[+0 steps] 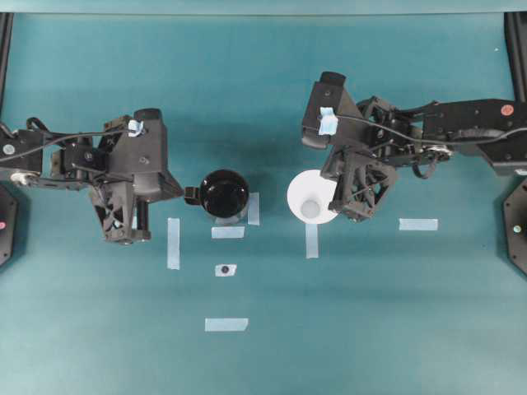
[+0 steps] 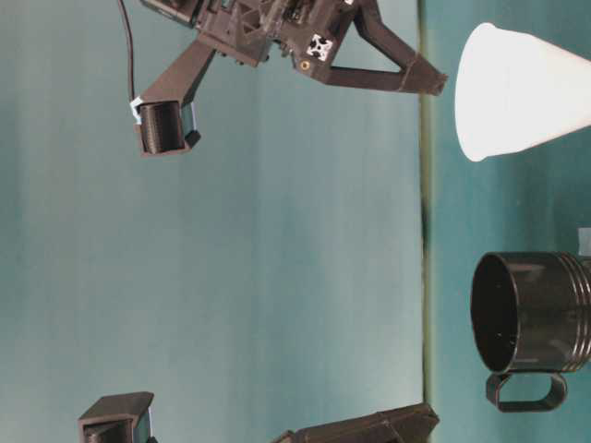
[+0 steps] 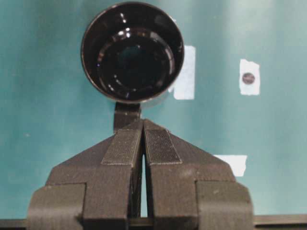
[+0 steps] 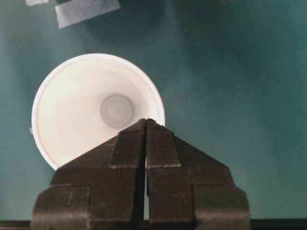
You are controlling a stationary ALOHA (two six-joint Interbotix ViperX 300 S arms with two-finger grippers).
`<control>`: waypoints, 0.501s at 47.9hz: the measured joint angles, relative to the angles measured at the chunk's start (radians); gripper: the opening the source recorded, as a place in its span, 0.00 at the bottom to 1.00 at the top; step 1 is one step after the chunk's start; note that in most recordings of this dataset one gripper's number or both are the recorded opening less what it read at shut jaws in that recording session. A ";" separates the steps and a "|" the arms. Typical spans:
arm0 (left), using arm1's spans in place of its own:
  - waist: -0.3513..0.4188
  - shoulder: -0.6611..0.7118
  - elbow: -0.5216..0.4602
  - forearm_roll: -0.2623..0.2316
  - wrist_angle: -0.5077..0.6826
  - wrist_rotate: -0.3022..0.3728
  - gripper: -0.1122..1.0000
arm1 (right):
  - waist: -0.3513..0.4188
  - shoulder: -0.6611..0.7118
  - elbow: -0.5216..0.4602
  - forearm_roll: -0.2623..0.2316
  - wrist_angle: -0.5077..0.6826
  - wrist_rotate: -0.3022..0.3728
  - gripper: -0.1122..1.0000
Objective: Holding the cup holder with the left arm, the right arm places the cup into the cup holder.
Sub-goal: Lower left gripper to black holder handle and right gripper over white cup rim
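Overhead: holder [image 1: 225,193] upright on teal table [image 1: 370,329], tab facing left arm [image 1: 123,177]. Cup [image 1: 311,197] upright just right of it, apart, partly under right arm [image 1: 362,169]. Tape strips [image 1: 227,324] scattered around both.

Table-level: view is turned sideways; cup [image 2: 522,92] and holder [image 2: 536,314] stand apart on the table, both grippers above them, touching neither.

Left wrist: left gripper [image 3: 143,125] pressed shut, empty, tips over the holder's [image 3: 132,50] tab; contact unclear.

Right wrist: right gripper [image 4: 146,123] shut, empty, tips over the cup's [image 4: 76,100] near rim.
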 measured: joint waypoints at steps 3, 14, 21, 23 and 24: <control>0.002 0.003 0.000 0.002 0.000 -0.002 0.13 | 0.000 0.002 0.002 0.000 -0.002 0.000 0.12; 0.000 0.015 -0.009 0.000 0.023 0.000 0.13 | 0.003 0.002 -0.006 0.000 -0.008 -0.025 0.17; 0.000 0.015 -0.011 0.000 0.025 0.000 0.18 | 0.005 0.002 -0.017 0.000 -0.006 -0.035 0.32; 0.000 0.015 -0.012 0.000 0.025 0.000 0.24 | 0.006 0.002 -0.020 0.000 -0.002 -0.035 0.41; 0.002 0.015 -0.012 0.002 0.025 0.000 0.28 | 0.008 0.002 -0.021 0.000 0.000 -0.037 0.46</control>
